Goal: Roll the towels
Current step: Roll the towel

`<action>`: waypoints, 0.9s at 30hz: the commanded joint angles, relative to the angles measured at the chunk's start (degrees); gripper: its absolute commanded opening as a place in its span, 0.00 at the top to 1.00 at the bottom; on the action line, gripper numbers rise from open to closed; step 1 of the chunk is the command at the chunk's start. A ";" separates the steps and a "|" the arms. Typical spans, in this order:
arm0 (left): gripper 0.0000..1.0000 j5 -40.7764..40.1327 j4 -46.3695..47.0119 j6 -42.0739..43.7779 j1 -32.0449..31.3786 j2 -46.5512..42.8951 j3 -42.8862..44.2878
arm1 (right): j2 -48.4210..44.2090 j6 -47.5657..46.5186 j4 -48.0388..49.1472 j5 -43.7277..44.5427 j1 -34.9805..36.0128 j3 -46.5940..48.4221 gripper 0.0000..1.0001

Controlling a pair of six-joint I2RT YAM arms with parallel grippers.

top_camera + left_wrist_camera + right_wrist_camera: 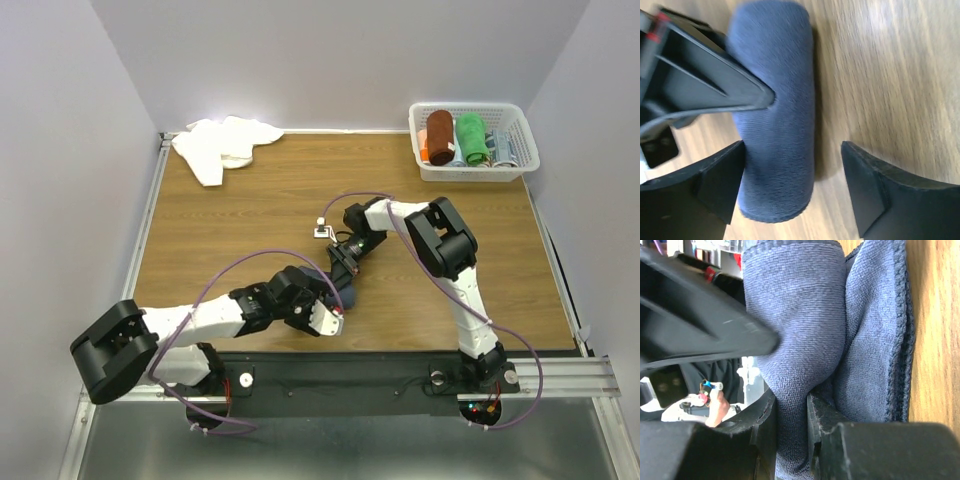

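The dark blue-grey towel (351, 296) lies rolled up on the wooden table near the front middle. In the left wrist view the roll (777, 100) lies between my left gripper's (792, 148) open jaws. It touches the left finger, and a gap is left to the right finger. My right gripper (791, 398) is shut on an outer fold of this towel (800, 315), and one of its fingers presses on the roll from above. Both grippers meet at the roll in the top view, left (335, 308) and right (341, 273). The white towel (224, 144) lies crumpled at the back left corner.
A white basket (520, 135) at the back right holds a rust-brown roll (439, 136), a green roll (471, 138) and other small items. A small white camera mount sits on the right arm's wrist.
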 commanded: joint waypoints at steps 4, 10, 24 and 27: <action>0.37 -2.47 2.30 -3.35 -0.24 3.54 -0.06 | 1.47 -5.38 -4.99 3.47 0.03 1.65 0.98; 0.68 -0.80 -5.44 -8.19 -0.50 7.68 4.60 | -0.47 -4.95 -4.81 5.04 -0.06 1.30 0.70; 0.92 15.35 -25.91 -8.71 4.40 11.62 15.66 | -13.37 8.49 -1.48 22.17 -13.31 19.49 0.00; 0.92 19.41 -29.70 -7.75 8.28 16.62 20.92 | -20.29 10.43 2.47 26.99 -14.91 17.83 0.00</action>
